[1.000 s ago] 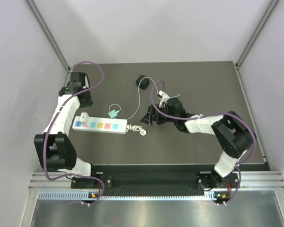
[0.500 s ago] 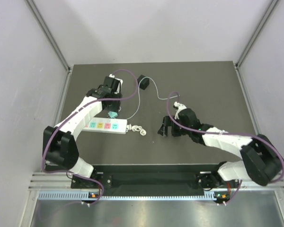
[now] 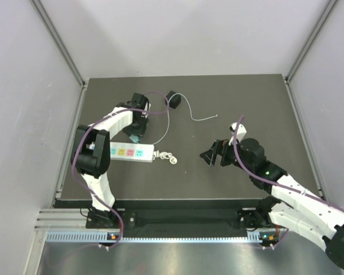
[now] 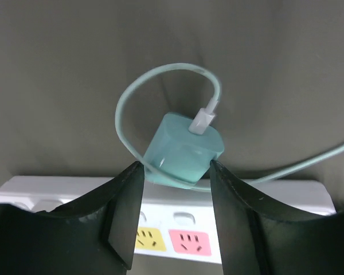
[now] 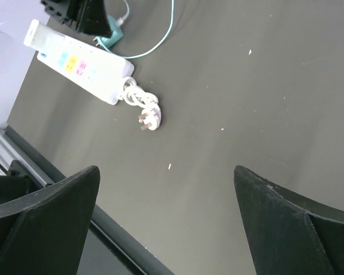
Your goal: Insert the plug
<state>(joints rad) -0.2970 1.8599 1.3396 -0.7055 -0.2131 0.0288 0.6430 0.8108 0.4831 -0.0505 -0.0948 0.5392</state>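
Main risk: no grip yet. The left gripper (image 4: 175,165) is down over a teal adapter (image 4: 183,150) lying just beside the far edge of the power strip (image 3: 121,152), not over the black cube (image 3: 173,98). Its jaws are partway apart, one on each side of the teal cube. Can't tell if the pads touch it; nothing looks clamped. Closing here would pick up the teal adapter.

Second risk: the teal cord (image 4: 126,97) loops right around that adapter and passes under the fingers, so a grip could pinch cord along with the cube and seat crooked. The cord also runs off toward the black cube. Can't tell if it joins it, but dragging could tug the cube or sweep it further off.

Third: the strip lies loose on the table (image 3: 246,97), so a push down at an angle would likely slide it. The right gripper (image 5: 166,169) hangs well apart over bare table, jaws wide, nothing between them, so it isn't bracing anything.

The plug is the teal adapter, far smaller than the strip. The black cube sits at the far middle of the table, beyond the left gripper and well apart from the sockets, with the cord running against it. The thin pale cord (image 3: 195,117) trails off past it to the right. The plug's prongs are just visible, orientation unclear.
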